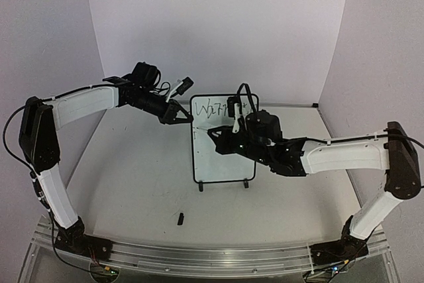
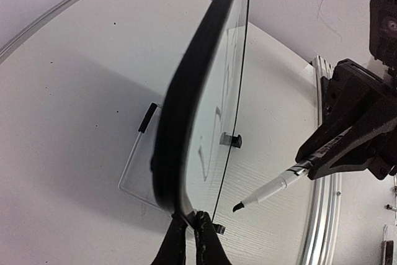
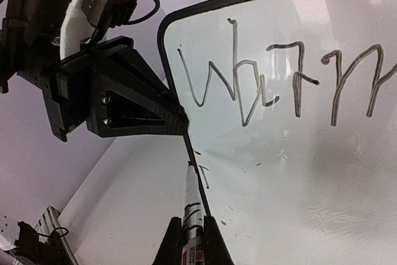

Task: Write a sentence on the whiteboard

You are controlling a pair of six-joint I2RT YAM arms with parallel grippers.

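The whiteboard (image 1: 222,164) stands upright on its two feet in the middle of the table. The sentence (image 1: 215,107) is one line of dark lettering along the top, reading roughly "Wa7m" (image 3: 279,85), with one short stroke (image 3: 204,177) lower down at the left edge. My left gripper (image 1: 187,118) is shut on the board's black frame (image 2: 186,110) at its upper left edge, fingers (image 2: 208,246) pinching the rim. My right gripper (image 3: 190,240) is shut on a white marker (image 3: 191,203). The marker's dark tip (image 2: 237,206) sits just off the board's left edge, below the first line.
A small black marker cap (image 1: 180,217) lies on the table in front of the board. The aluminium rail (image 1: 212,256) runs along the near edge. White walls close in the back and both sides. The board's black feet (image 1: 201,187) rest on the table.
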